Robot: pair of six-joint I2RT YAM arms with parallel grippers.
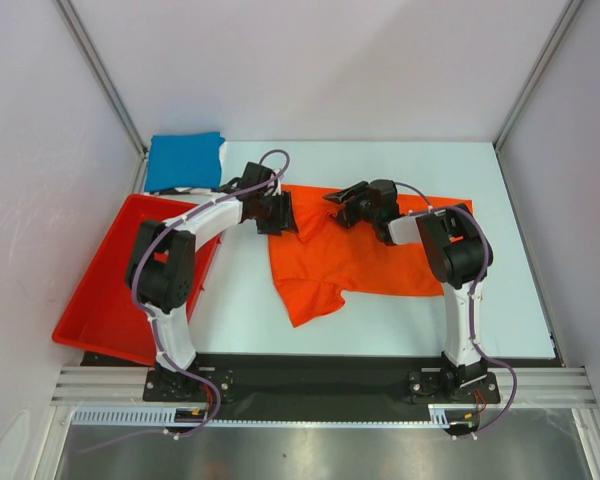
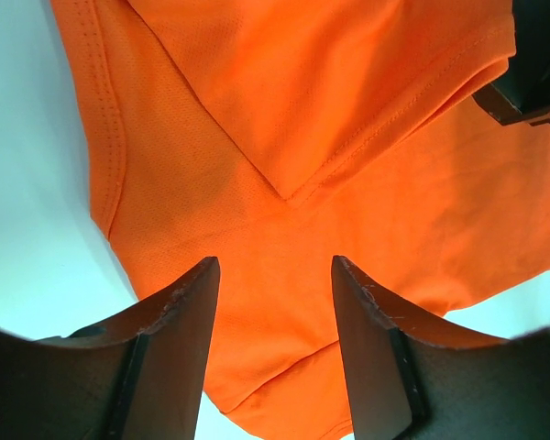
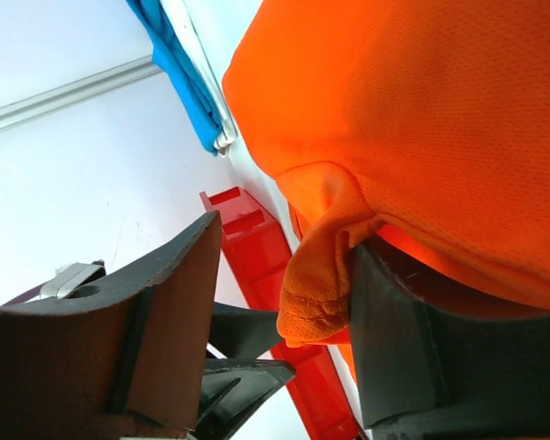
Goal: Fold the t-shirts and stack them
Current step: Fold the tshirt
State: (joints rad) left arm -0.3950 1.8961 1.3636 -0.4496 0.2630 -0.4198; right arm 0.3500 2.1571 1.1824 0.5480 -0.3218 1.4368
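Note:
An orange t-shirt (image 1: 350, 255) lies partly folded in the middle of the white table. A folded blue t-shirt (image 1: 185, 160) lies at the back left. My left gripper (image 1: 280, 212) is open at the orange shirt's back left edge, its jaws spread just above the cloth (image 2: 284, 137). My right gripper (image 1: 338, 205) is open at the shirt's back edge. In the right wrist view (image 3: 286, 234) a bunched hem of the orange shirt (image 3: 316, 293) hangs against the right finger, with cloth draped over it. The other finger stands apart from the cloth.
A red bin (image 1: 130, 275) sits at the table's left edge, close to the left arm; it also shows in the right wrist view (image 3: 266, 257). The blue shirt (image 3: 188, 82) shows there too. White walls enclose the table on three sides.

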